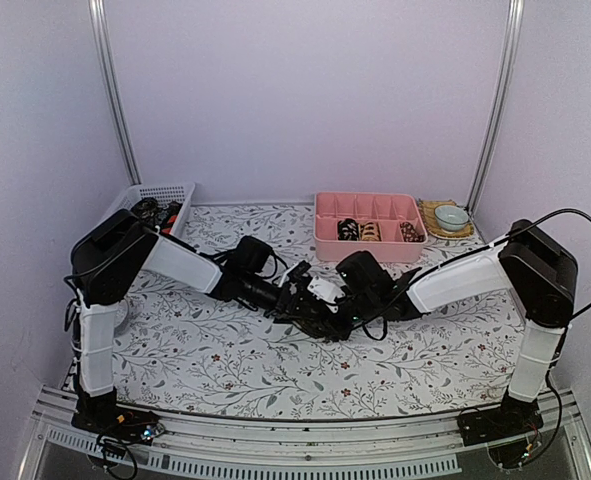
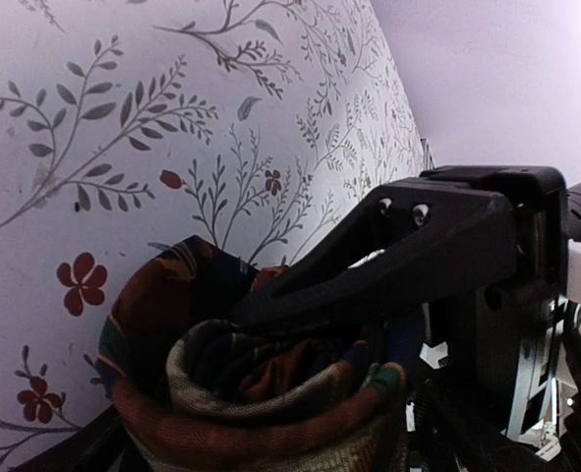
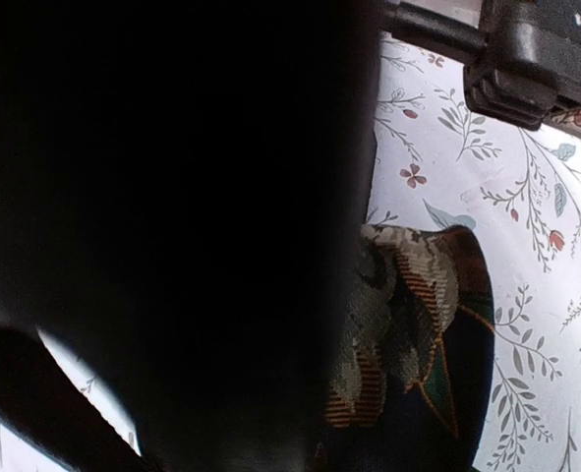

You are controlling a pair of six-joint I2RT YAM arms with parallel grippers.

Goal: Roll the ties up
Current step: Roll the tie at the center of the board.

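A dark tie with brown, tan and green pattern is wound into a coil (image 2: 261,393) on the floral tablecloth. My left gripper (image 1: 297,298) is open at the coil at the table's middle. My right gripper (image 1: 341,310) meets it from the right, and one of its black fingers (image 2: 388,256) lies across the top of the coil. The right wrist view is mostly blocked by a dark mass, with part of the tie (image 3: 408,334) beside it, so its jaws are hidden. In the top view the tie is hidden between the grippers.
A pink compartment tray (image 1: 367,248) at the back holds three rolled ties (image 1: 372,232). A white mesh basket (image 1: 165,192) at the back left holds more ties. A small bowl on a plate (image 1: 452,216) stands right of the tray.
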